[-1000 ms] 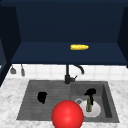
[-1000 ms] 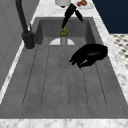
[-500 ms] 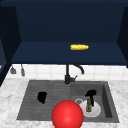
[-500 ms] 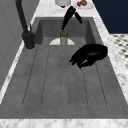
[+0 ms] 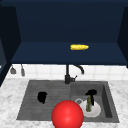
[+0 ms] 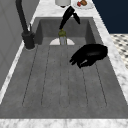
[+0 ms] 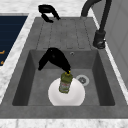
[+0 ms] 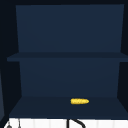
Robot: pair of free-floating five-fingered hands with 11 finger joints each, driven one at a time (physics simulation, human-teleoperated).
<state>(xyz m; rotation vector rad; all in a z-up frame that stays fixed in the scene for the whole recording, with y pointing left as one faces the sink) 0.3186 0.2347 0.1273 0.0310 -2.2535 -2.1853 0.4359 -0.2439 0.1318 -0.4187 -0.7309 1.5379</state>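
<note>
The right hand (image 7: 53,58) was down in the sink basin (image 7: 98,75) with its fingers spread open and only one fingertip at the cap of a little green bottle (image 7: 65,82), which stood a bit tilted on the white plate (image 7: 76,96) right next to the drain (image 7: 82,79). The left hand (image 6: 88,55) just hung over the ribbed drainboard (image 6: 50,82) with its fingers loosely curled, nothing in it. There was also a big red ball (image 5: 67,114) at the sink's front edge, the black faucet (image 5: 68,75) behind, and a corn cob (image 8: 79,101) up on the cabinet shelf (image 8: 45,106).
</note>
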